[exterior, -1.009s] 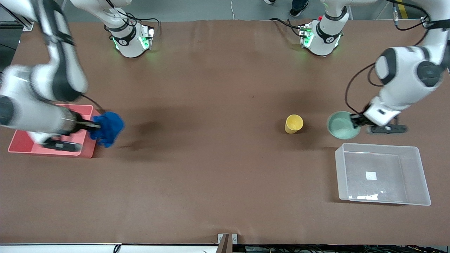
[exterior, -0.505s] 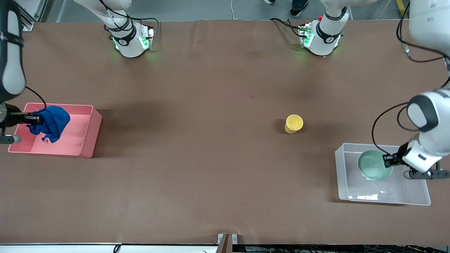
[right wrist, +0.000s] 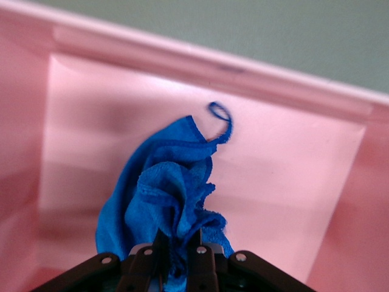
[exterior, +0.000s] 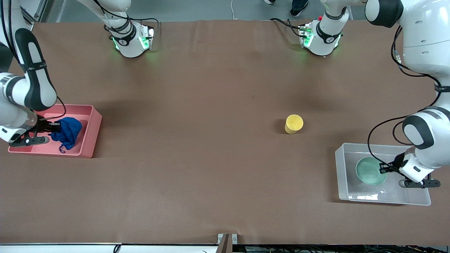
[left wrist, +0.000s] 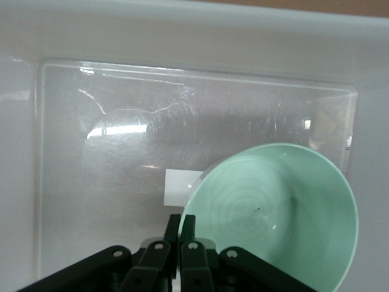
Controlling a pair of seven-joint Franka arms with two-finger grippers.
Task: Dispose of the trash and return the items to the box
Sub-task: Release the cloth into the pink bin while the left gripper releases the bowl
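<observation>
My right gripper [exterior: 52, 127] is shut on the royal-blue wad [exterior: 66, 132] and holds it low inside the pink bin [exterior: 92, 135]. In the right wrist view the wad [right wrist: 164, 194] hangs from the gripper [right wrist: 180, 243] over the pink floor [right wrist: 285, 182], its string end curling free. My left gripper [exterior: 383, 168] is shut on the rim of the mint-green bowl [exterior: 369, 170], low inside the clear box [exterior: 342, 175]. In the left wrist view the gripper [left wrist: 180, 234] pinches the bowl [left wrist: 279, 213] above the white label [left wrist: 179, 187]. The yellow cup [exterior: 294, 123] stands on the table.
The brown table cloth [exterior: 211, 158] lies open between the pink bin at the right arm's end and the clear box at the left arm's end. The cup stands farther from the front camera than the box. Both arm bases stand at the table's back edge.
The right gripper has carried the blue wad over the pink bin's wall and lowered it inside. The left gripper has carried the bowl from the table into the clear box and lowered it.
</observation>
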